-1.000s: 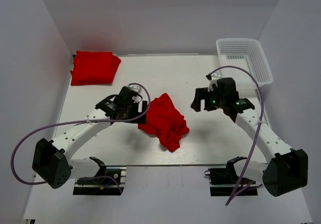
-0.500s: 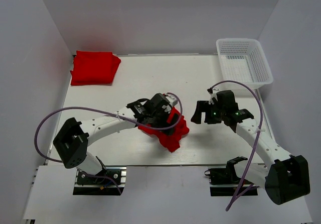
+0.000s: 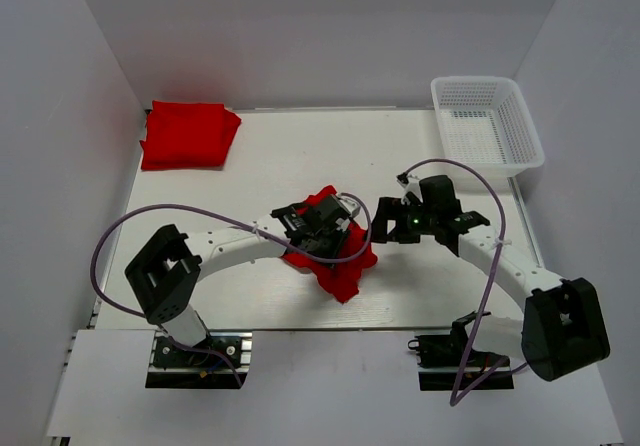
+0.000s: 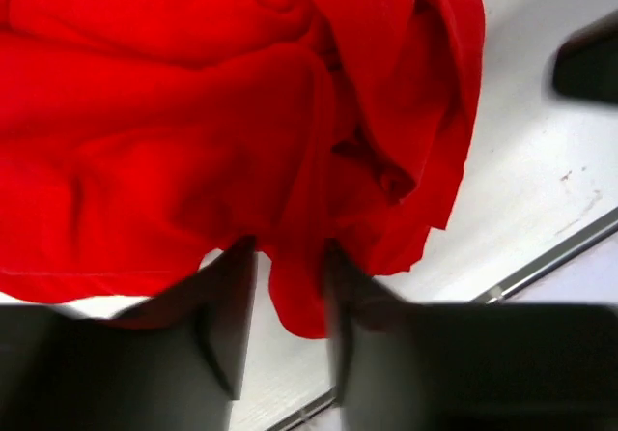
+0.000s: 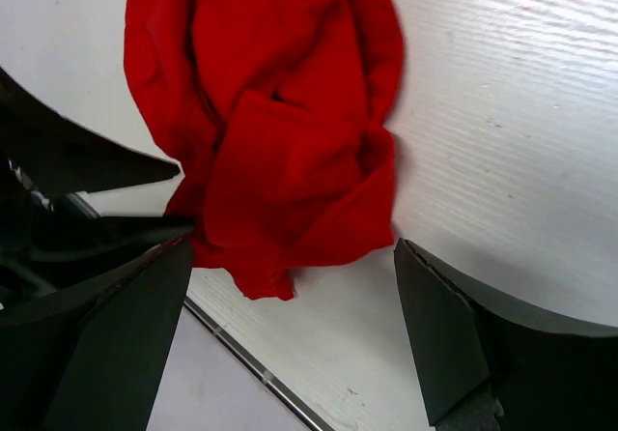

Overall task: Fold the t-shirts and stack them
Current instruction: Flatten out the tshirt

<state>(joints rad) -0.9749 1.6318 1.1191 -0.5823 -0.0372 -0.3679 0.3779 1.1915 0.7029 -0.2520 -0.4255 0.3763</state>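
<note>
Two red t-shirts lay on the white table (image 3: 300, 156), well apart from each other. One, the folded t-shirt (image 3: 188, 134), sat flat as a neat square at the far left corner, close to the left wall. The other, the crumpled t-shirt (image 3: 345, 266), was bunched in a loose heap near the middle of the table, nearer the front edge than the back. The left gripper (image 3: 322, 228) was down on the front left part of that heap. In the left wrist view its two dark fingers (image 4: 227, 325) stood close together, and a hanging fold of red cloth filled the narrow gap between them, so the jaws were closing on the fabric. The right gripper (image 3: 386, 220) was just beside the heap on its right side, pointing toward it. In the right wrist view its fingers (image 5: 444, 334) were spread wide at the two sides of the picture and held nothing. The rumpled shirt showed on the table between them, and neither finger touched it there. Part of the left arm showed dark at the left edge of that view. At the far right corner stood a white mesh basket (image 3: 475, 81), well away from both grippers and both shirts.
</note>
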